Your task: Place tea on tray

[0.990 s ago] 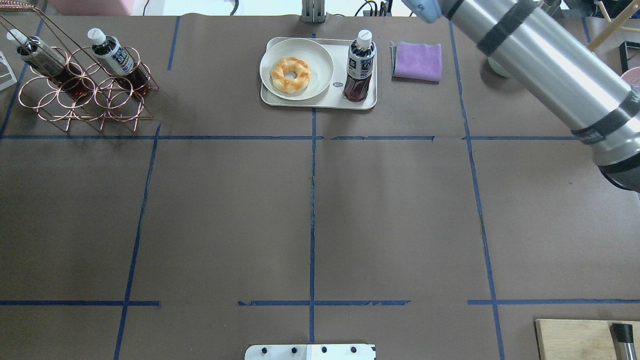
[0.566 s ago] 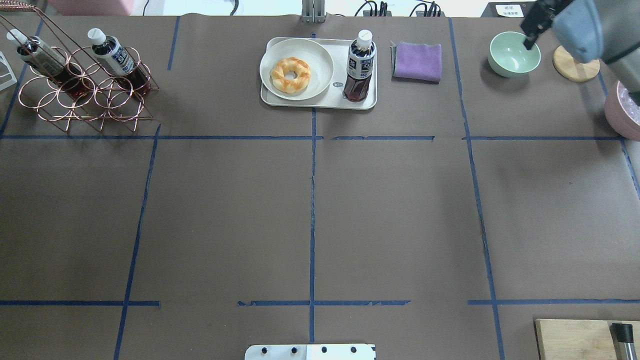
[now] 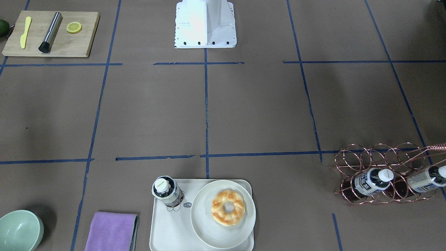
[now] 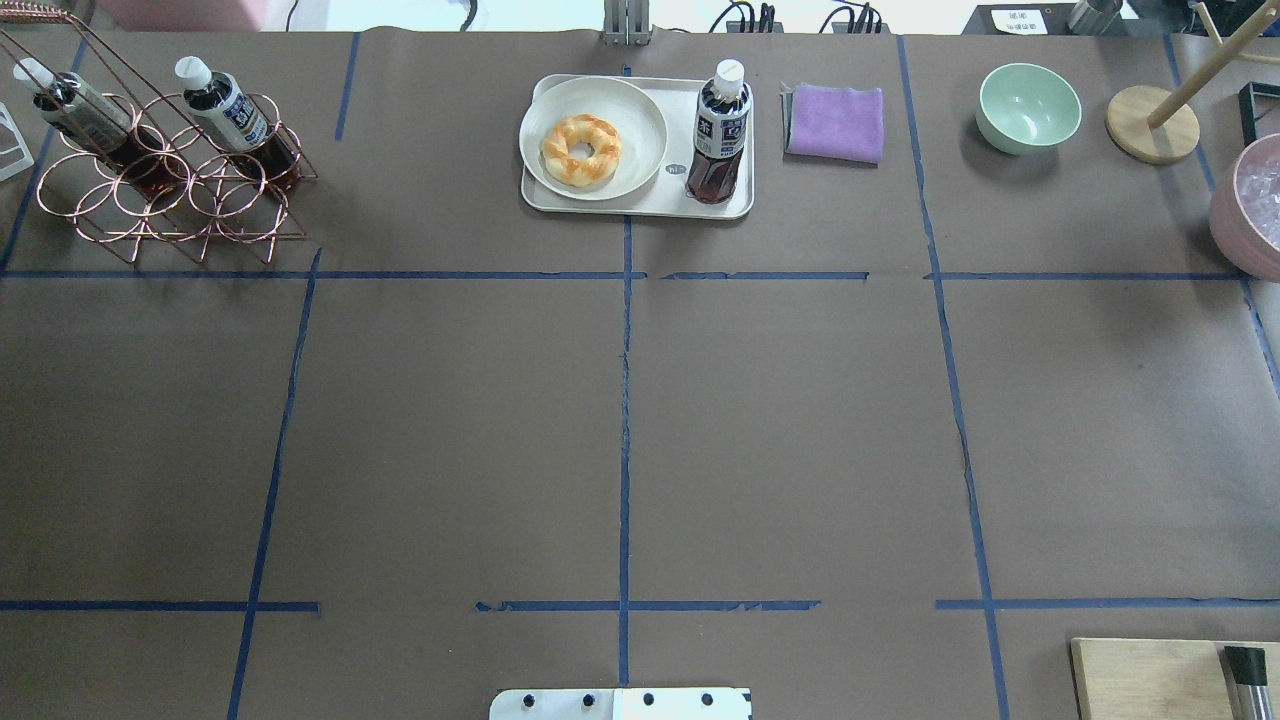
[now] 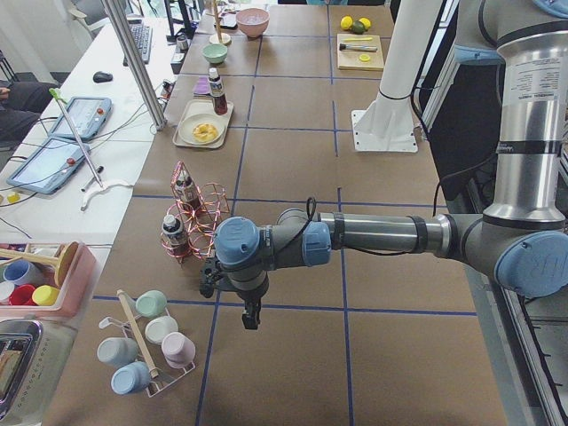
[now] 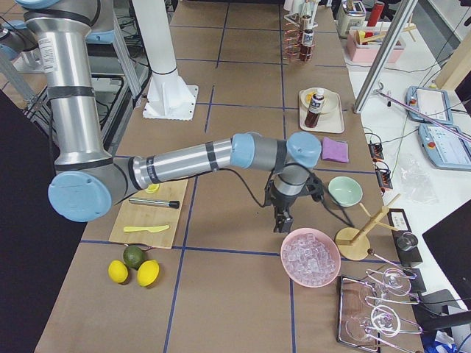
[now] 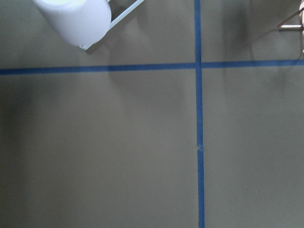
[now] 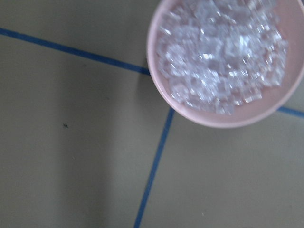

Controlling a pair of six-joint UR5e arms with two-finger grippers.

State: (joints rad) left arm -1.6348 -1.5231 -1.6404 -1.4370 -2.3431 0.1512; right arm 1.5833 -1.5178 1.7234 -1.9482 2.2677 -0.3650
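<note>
One tea bottle (image 4: 720, 135) stands upright on the right part of the cream tray (image 4: 640, 207), beside a round plate; it also shows in the front view (image 3: 167, 190). Two more tea bottles (image 4: 225, 105) (image 4: 70, 105) lie in the copper wire rack (image 4: 170, 190) at the far left. No gripper touches any of them. My left gripper (image 5: 251, 318) hangs over the table past the rack, seen only in the left side view. My right gripper (image 6: 285, 223) hangs beside the pink ice bowl, seen only in the right side view. Both are open.
A donut (image 4: 581, 148) lies on the round plate. A purple cloth (image 4: 836, 122), a green bowl (image 4: 1028, 107) and a pink bowl of ice (image 8: 223, 57) stand right of the tray. A wooden board (image 3: 52, 33) lies near the robot's right.
My right arm has drawn back from over the green bowl and out of the overhead view to the right. The bottle on the tray has not moved.
</note>
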